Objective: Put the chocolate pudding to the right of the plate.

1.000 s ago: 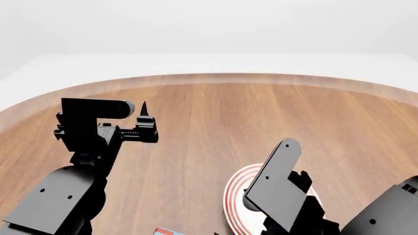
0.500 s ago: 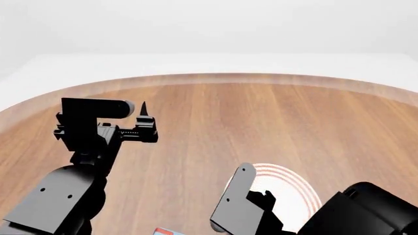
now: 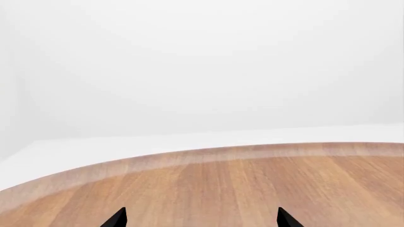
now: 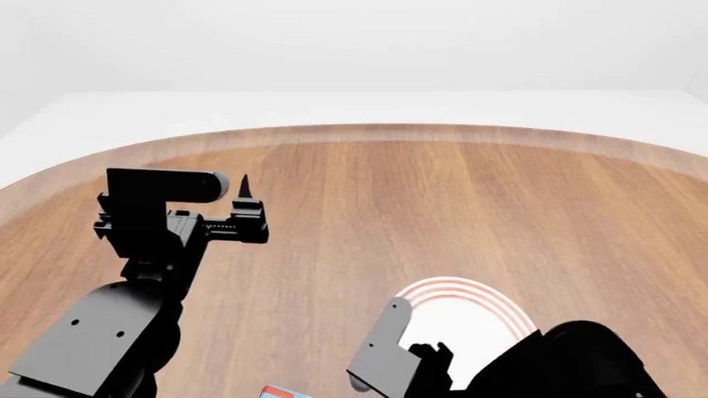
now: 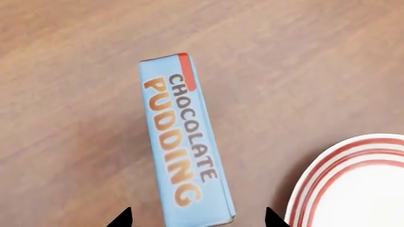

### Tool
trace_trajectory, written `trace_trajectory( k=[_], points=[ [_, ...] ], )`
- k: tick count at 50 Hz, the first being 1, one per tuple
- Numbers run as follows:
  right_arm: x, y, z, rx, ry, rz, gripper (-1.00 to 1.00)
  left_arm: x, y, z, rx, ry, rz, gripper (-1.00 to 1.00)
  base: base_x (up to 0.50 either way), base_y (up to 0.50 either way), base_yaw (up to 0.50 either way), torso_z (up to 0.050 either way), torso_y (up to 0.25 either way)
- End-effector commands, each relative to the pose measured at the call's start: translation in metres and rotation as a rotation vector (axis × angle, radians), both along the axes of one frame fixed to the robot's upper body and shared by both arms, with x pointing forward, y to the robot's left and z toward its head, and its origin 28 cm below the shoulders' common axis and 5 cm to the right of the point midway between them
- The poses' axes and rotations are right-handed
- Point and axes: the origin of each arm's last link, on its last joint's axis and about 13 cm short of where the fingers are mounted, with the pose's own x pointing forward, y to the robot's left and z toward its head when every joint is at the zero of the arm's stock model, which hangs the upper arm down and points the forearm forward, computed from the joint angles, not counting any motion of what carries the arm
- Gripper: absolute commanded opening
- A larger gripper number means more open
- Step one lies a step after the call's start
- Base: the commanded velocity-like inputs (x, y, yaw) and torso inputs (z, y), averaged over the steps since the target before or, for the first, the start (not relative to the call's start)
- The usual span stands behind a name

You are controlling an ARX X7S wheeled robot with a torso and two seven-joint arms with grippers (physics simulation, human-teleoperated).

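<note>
1. Where the head view cuts off at its lower edge, a sliver of the chocolate pudding [image 4: 285, 391] shows on the wooden bench [image 4: 443, 207], just left of the right arm's grey bracket.
2. In the right wrist view the chocolate pudding [image 5: 183, 142] lies flat on the wood, its light blue face up with the lettering running along its length and a red strip at the far end.
3. The right hand [image 5: 197, 218] hangs above the carton's near end, its two dark fingertips [image 5: 121, 218] spread wider than the box, one to each side of it, and gripping nothing; whether they touch the carton cannot be told.
4. The plate [image 5: 353, 184], white with red rings, sits close beside the carton but apart from it, a strip of bare wood between them.
5. From the head view, the plate [image 4: 465, 311] lies to the right of the carton and is partly covered by the right arm.
6. Farther out on the left, the left hand [image 4: 245, 199] is held above the bench, well apart from both carton and plate.
7. Its wrist view shows two fingertips [image 3: 117, 218] set wide apart with nothing between them, and beyond them the curved far edge of the bench [image 3: 252, 165].
</note>
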Motion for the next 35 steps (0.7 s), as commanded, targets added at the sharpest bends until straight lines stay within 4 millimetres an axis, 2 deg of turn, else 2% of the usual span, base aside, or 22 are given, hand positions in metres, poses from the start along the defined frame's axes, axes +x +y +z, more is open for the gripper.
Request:
trace_trajectory(
  k=[1,20,28,31,35],
  points=[
    [0.011,0.004,-0.013,-0.030,0.039,0.000,1.00,0.000,0.000,-0.002,-0.003,0.002,-0.001,1.00,0.00,0.00,0.00,0.000,0.000],
    [0.028,0.012,-0.044,-0.088,0.137,-0.012,1.00,-0.001,0.002,-0.002,-0.007,0.001,0.002,1.00,0.00,0.00,0.00,0.000,0.000],
    [0.027,0.014,-0.059,-0.120,0.188,0.016,1.00,0.000,0.001,-0.004,-0.008,0.004,0.001,1.00,0.00,0.00,0.00,0.000,0.000],
    [0.022,0.015,-0.066,-0.146,0.213,0.077,1.00,0.000,0.001,-0.003,-0.008,0.004,0.001,1.00,0.00,0.00,0.00,0.000,0.000],
    [0.020,0.014,-0.067,-0.148,0.218,0.110,1.00,0.000,0.002,-0.004,-0.008,0.005,0.002,1.00,0.00,0.00,0.00,0.000,0.000]
  ],
)
